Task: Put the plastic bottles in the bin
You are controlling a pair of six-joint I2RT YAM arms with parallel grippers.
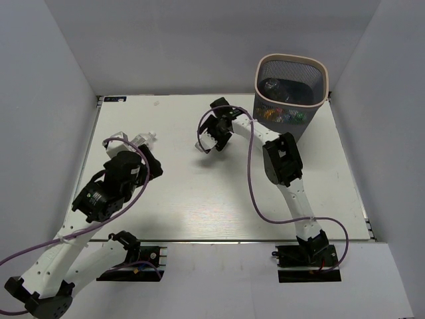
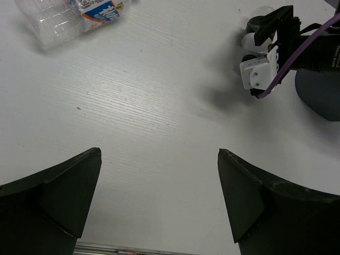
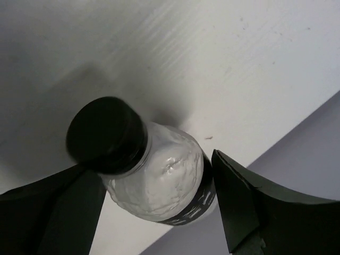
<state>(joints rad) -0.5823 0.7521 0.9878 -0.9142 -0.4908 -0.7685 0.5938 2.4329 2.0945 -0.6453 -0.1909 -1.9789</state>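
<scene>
My right gripper (image 1: 214,138) (image 3: 154,164) is closing on a clear bottle (image 3: 159,183) with a black cap (image 3: 106,133) and a dark label, on the table left of the bin. The left wrist view shows this gripper and the bottle (image 2: 253,42) at the upper right. The bin (image 1: 292,61), dark mesh with a beige rim, stands at the back right and holds several bottles (image 1: 279,114). My left gripper (image 2: 159,154) (image 1: 153,154) is open and empty above bare table. A clear blue-labelled bottle (image 2: 69,16) lies ahead of it to the left.
The white table (image 1: 199,199) is boxed in by grey walls at the back and both sides. The bin's lower wall (image 2: 319,90) shows at the right edge of the left wrist view. The right arm's purple cable (image 1: 252,179) loops over the table.
</scene>
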